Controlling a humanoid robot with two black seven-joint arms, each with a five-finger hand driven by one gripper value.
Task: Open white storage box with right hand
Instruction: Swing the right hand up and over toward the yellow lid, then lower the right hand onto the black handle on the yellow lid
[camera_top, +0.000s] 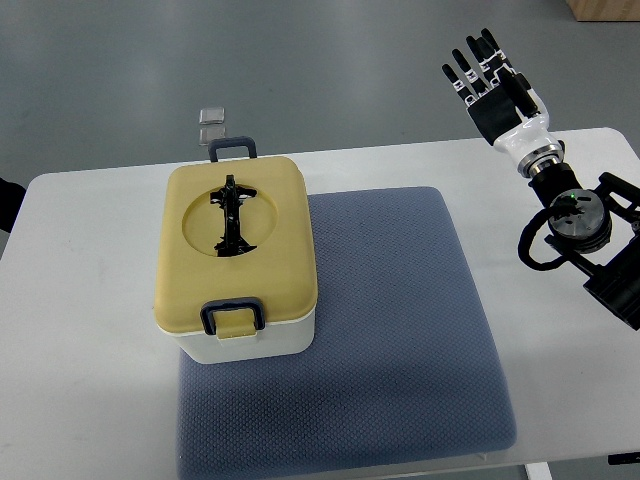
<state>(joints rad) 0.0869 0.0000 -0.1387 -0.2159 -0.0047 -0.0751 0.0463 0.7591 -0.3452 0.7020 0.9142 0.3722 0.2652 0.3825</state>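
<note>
The right hand (492, 75), black-fingered w/ a white palm shell, is raised at the top-right of the top view, beyond the far right corner of the white rectangular table (90, 260), well apart from the box. Its arm comes in from the right edge: black bracket and a round black joint w/ looped cable, then a silver wrist collar, then the white palm, so the forearm angles up and left. Fingers point away from the robot's side, straight and slightly fanned, gaps btwn them, holding nothing; thumb can't be made out clearly. The white plastic storage box with a mustard-yellow lid (236, 258) sits on the left half of the table, its right part resting on the left edge of a blue-grey textured fabric mat (400, 330), approx square w/ rounded corners and a fine woven pattern. Lid is on and lies flat, rounded corners, matte, w/ a shallow circular recess in its top; a black folding handle (230, 216) lies flat inside the recess, running front to back. A dark blue loop-shaped latch (232, 316) sits at the near edge of the lid over a yellow tab, and a matching dark blue latch (232, 147) sticks up at the far edge. On the grey floor beyond the table, near the far latch, lies a small clear squarish item (211, 124), too small to identify.
</note>
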